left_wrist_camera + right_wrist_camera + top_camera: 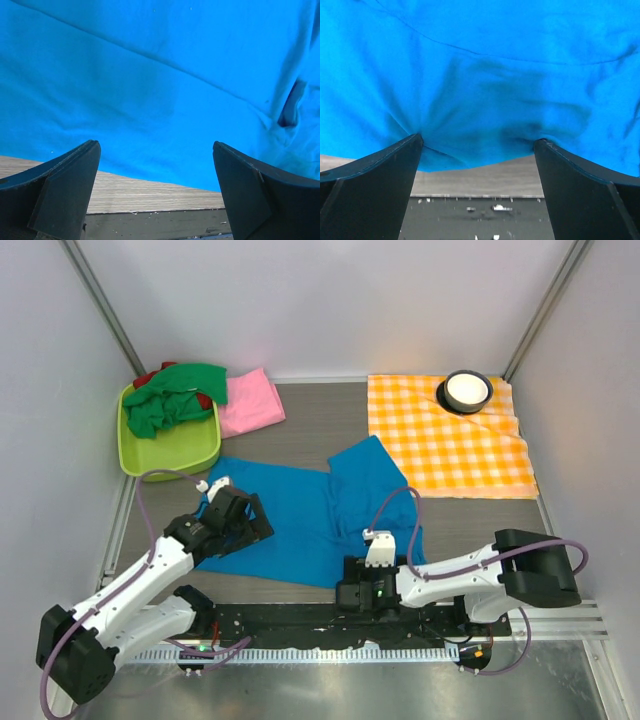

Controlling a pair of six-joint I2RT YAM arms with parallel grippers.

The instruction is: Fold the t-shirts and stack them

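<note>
A bright blue t-shirt (310, 515) lies spread on the wooden table, one part flipped up toward the back right. My left gripper (243, 517) hovers over the shirt's left part, open, with only blue cloth (160, 90) and the near hem ahead of its fingers. My right gripper (360, 588) is at the shirt's near edge, open, its fingertips touching the puckered hem (470, 150) with nothing pinched. A pink t-shirt (250, 402) lies at the back left. A green t-shirt (175, 395) is heaped in the bin, over a red one (146, 378).
A lime-green bin (170, 455) stands at the back left against the wall. An orange-and-white checked cloth (450, 435) covers the back right, with a white bowl (467, 390) on its far edge. The arms' base rail (330, 625) runs along the near edge.
</note>
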